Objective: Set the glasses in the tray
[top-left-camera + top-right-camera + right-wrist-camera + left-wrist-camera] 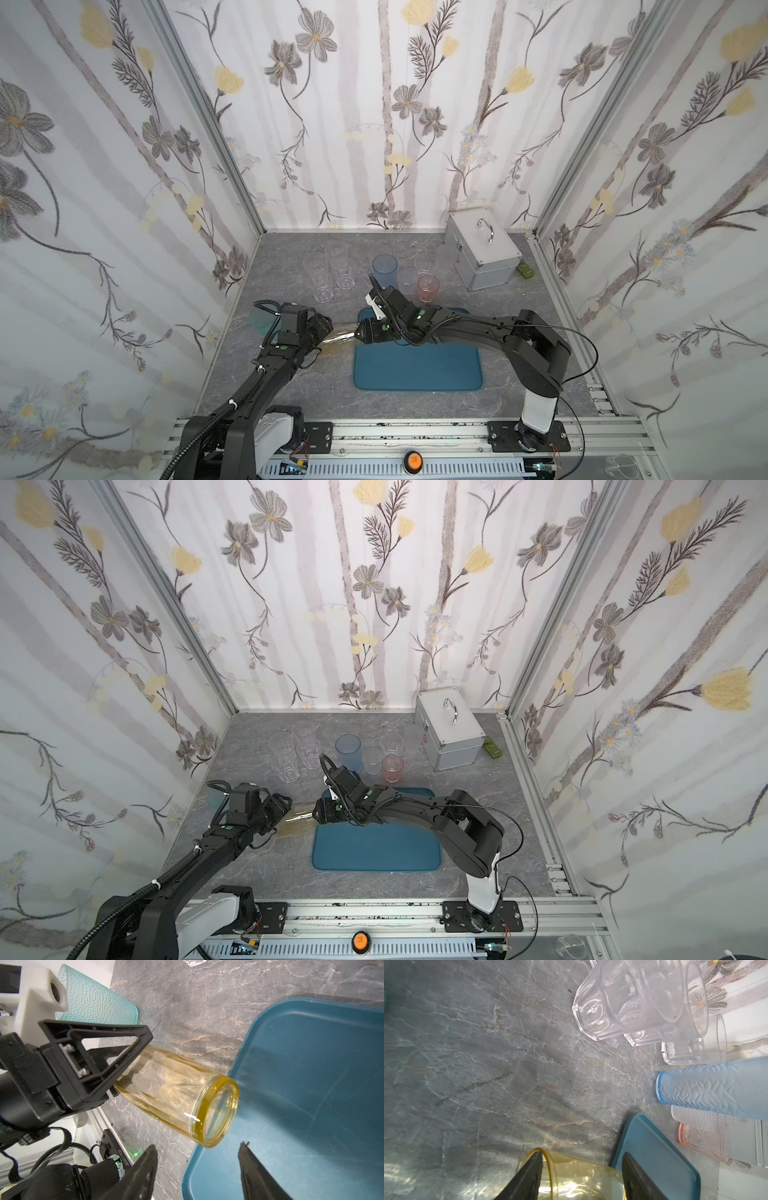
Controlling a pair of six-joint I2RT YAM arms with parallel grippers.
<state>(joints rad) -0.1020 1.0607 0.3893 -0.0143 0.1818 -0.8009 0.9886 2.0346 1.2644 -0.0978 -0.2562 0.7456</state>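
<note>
The left gripper (582,1159) is closed on the amber glass (176,1093) near its rim and holds it sideways above the table (197,1012), base at the edge of the tray (311,1064); the right gripper (197,1146) is wide apart and empty; I think if the left lets go too early, the glass falls and rolls away.

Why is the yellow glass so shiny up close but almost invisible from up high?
Right wrist view: a white glint sits near the thick base of the amber glass. Left wrist view: bright patches shine on the table. In both top views the amber glass is small, see-through and faint.
</note>
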